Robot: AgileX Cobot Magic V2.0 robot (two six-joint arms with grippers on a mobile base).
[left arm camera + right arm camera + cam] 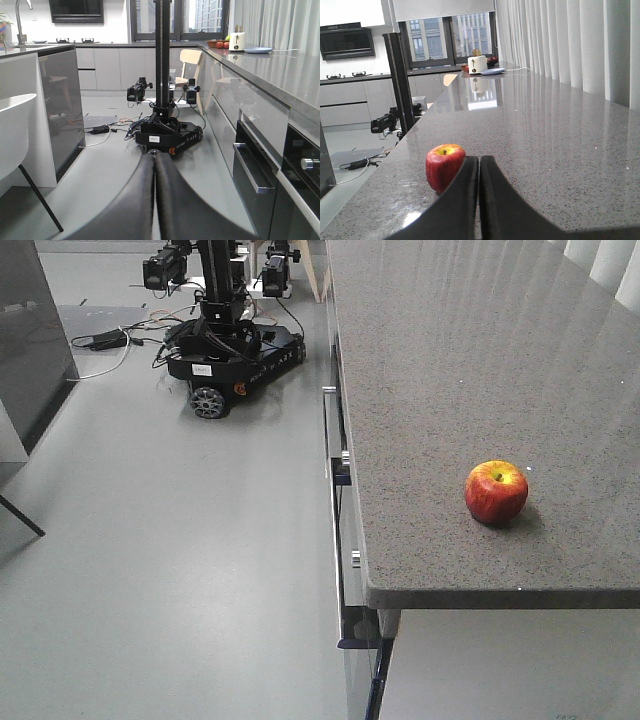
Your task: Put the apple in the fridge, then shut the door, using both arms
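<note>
Apple (496, 491): on grey countertop (450, 360), near its front edge. Left gripper (154, 162) and right gripper (479, 162): both pressed together, holding nothing.

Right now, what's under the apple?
The apple sits directly on the speckled grey countertop, near its edge. Nothing else shows beneath it; the contact spot is covered by the apple.
</note>
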